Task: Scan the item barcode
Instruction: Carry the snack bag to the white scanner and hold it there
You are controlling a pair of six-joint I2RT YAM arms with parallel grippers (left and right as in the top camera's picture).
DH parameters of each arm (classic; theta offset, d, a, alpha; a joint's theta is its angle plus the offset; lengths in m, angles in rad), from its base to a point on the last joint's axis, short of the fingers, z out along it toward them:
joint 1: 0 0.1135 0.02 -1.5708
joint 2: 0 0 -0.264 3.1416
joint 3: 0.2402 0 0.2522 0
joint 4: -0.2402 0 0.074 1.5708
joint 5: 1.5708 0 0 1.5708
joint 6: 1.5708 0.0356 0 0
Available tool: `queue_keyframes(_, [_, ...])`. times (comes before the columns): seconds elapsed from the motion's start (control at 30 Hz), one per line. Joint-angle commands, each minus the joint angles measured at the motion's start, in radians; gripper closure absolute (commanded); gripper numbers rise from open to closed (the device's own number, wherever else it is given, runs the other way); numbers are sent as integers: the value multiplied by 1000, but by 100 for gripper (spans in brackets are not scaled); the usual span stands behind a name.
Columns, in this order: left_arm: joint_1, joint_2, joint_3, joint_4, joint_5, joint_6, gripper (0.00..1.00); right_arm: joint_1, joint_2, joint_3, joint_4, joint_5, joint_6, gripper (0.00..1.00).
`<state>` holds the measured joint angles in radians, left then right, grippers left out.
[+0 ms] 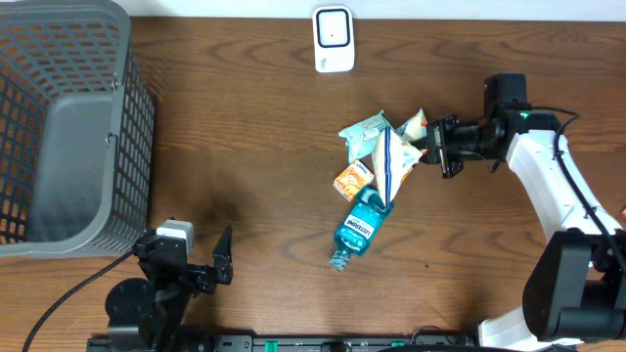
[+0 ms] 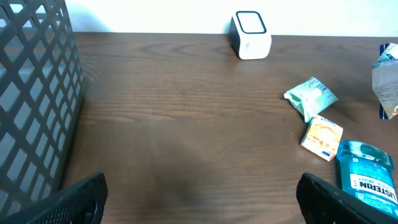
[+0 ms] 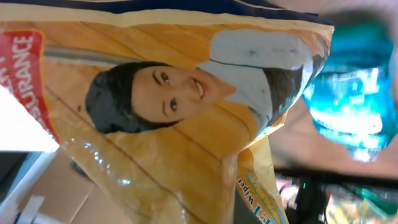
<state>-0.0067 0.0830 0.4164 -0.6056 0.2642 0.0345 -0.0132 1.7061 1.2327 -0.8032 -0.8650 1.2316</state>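
My right gripper (image 1: 428, 145) is shut on a yellow and white wiper packet (image 1: 393, 156), which hangs tilted over the pile of items at the table's centre right. That packet (image 3: 155, 124) fills the right wrist view with a printed woman's face and hides the fingers. Under it lie a blue mouthwash bottle (image 1: 360, 225), a small orange box (image 1: 353, 180) and a green packet (image 1: 364, 130). The white scanner (image 1: 333, 39) stands at the back edge, well apart from the held packet. My left gripper (image 1: 191, 256) rests open and empty near the front left, its fingers (image 2: 74, 199) wide apart.
A grey mesh basket (image 1: 68, 127) fills the left end of the table, close to my left arm. The other end of the held packet (image 1: 413, 124) sits beside my right gripper. The left wrist view shows the scanner (image 2: 250, 35), green packet (image 2: 311, 96) and orange box (image 2: 322, 138).
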Motion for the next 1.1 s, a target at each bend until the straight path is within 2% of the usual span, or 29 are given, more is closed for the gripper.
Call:
queue_keyframes(0.0, [5, -4, 9, 0, 13, 14, 3, 6, -19, 13, 34, 37, -134, 99])
queue_keyframes(0.2, [5, -4, 9, 0, 13, 14, 3, 45, -19, 13, 225, 50, -639, 99])
queue_keyframes(0.3, [5, -4, 9, 0, 13, 14, 3, 100, -19, 13, 289, 55, -804, 99])
queue_keyframes(0.5, [5, -4, 9, 0, 13, 14, 3, 222, -19, 13, 472, 164, -882, 99])
queue_keyframes(0.73, [5, -4, 9, 0, 13, 14, 3, 370, -19, 13, 696, 486, -919, 99])
queue_keyframes(0.83, [5, -4, 9, 0, 13, 14, 3, 438, -19, 13, 767, 605, -1028, 99])
queue_keyframes(0.93, [5, -4, 9, 0, 13, 14, 3, 504, -15, 13, 838, 719, -1210, 99])
queue_keyframes(1.07, [5, -4, 9, 0, 13, 14, 3, 556, 17, 13, 980, 1010, -1338, 98])
